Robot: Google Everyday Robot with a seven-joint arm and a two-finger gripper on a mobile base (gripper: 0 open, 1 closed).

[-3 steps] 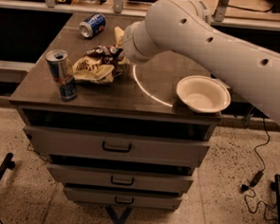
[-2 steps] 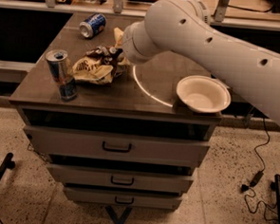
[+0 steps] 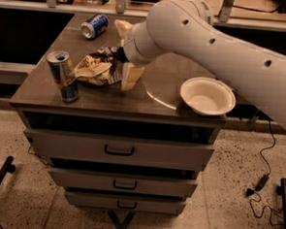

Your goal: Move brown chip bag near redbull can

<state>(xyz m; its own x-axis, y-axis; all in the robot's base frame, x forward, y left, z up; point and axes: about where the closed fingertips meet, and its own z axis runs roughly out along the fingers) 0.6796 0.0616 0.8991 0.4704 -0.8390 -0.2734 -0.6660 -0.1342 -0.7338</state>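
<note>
The hand (image 3: pixel 121 55) hangs over the table (image 3: pixel 148 103) in the upper middle of the frame, at the end of a thick white arm (image 3: pixel 211 38) that reaches in from the right edge. Its two cream fingers (image 3: pixel 131 77) are spread wide, one pointing toward the back of the table and one toward the front, and neither clamps anything. The dark right end of the brown chip bag (image 3: pixel 95 69) lies in the gap between them, so the hand has let go of the bag.

The bag lies crumpled and flat on the table top, left of centre. Its left edge sits just beside the redbull can (image 3: pixel 63 77); whether the two touch cannot be told. The can stands upright near the table's front left corner, silver top up.

A shorter blue can (image 3: pixel 94 26) lies on its side toward the back left of the table, well apart from the bag. A white bowl (image 3: pixel 207 96) sits at the front right edge, partly on a pale ring marked on the surface. Three drawers (image 3: pixel 119 150) with dark handles fill the front below.
</note>
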